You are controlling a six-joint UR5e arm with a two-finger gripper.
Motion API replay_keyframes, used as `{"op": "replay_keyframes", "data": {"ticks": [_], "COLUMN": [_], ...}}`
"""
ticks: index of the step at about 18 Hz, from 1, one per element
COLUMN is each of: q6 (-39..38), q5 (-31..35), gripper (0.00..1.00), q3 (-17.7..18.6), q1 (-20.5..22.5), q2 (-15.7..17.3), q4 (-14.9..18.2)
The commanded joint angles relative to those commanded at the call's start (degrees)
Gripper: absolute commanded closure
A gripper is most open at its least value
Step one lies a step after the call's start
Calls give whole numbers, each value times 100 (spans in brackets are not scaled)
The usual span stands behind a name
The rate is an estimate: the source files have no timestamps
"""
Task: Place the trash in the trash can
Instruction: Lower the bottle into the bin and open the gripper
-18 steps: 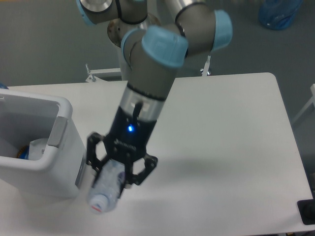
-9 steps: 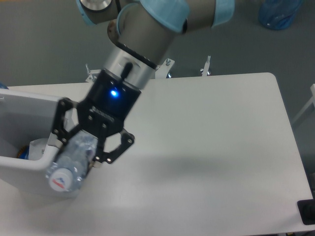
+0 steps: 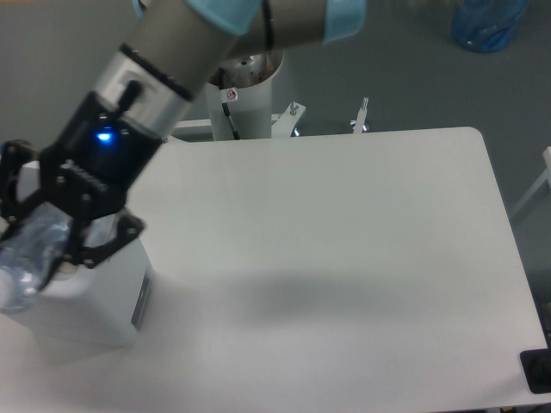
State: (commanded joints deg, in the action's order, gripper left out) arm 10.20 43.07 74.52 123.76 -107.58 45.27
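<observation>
My gripper is shut on the clear crushed plastic bottle and holds it in the air over the white trash can at the left edge of the view. The bottle points down to the left, its cap end at the frame's left edge. The arm and gripper hide most of the can's opening; only its front right wall shows. The paper tissue is hidden from view.
The white table stretches to the right of the can. The arm's base column stands behind the table's far edge. A blue bag lies on the floor at the top right.
The gripper has lifted the bottle from beside the can's front corner and carried it up and to the left, over the can.
</observation>
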Motion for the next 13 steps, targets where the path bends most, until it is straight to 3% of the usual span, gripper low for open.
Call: {"op": "replay_keyframes", "data": {"ticks": [3,5,6,13], "q6": [17,87,131,316], "q5": [0,9,9,26], "gripper": [45,11,0,0], "q3": [186,186,204,897], "q1": [-18,-18,-18,113], "q2": [10,-26,-17,378], "q4": [-177,-177,-177,-186]}}
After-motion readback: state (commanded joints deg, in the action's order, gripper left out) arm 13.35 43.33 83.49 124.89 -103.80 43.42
